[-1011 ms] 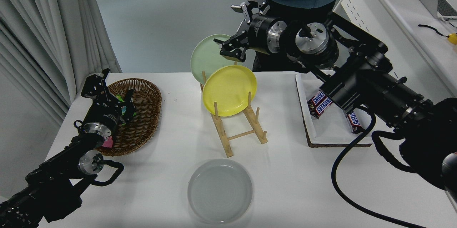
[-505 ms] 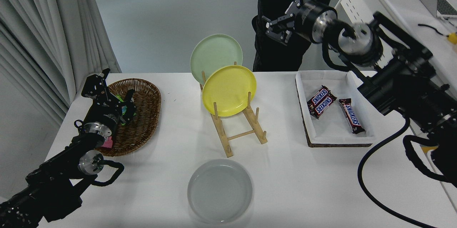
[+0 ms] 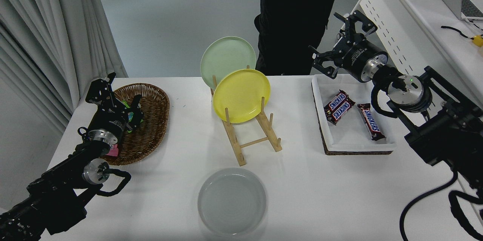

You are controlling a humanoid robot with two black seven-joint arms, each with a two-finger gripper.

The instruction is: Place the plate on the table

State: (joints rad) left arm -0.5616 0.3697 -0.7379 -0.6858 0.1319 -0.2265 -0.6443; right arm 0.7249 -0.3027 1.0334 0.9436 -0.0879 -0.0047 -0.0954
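The light-grey plate (image 3: 232, 202) lies flat on the white table (image 3: 302, 192) near its front edge, in the middle. My right gripper (image 3: 337, 46) is open and empty, held in the air above the far end of the white tray, far from the plate. My left gripper (image 3: 115, 99) is parked at the lower left, over the wicker basket, with its fingers apart and nothing seen between them.
A wooden rack (image 3: 253, 135) holds a yellow plate (image 3: 241, 95) and a pale green plate (image 3: 227, 60) upright. A wicker basket (image 3: 151, 120) stands at the left. A white tray (image 3: 351, 135) with candy bars (image 3: 339, 106) stands at the right. A person (image 3: 298, 18) stands at the far side.
My right arm has swung from above the pale green plate to the right and come down over the tray's far end. The grey plate and the left arm have not moved.
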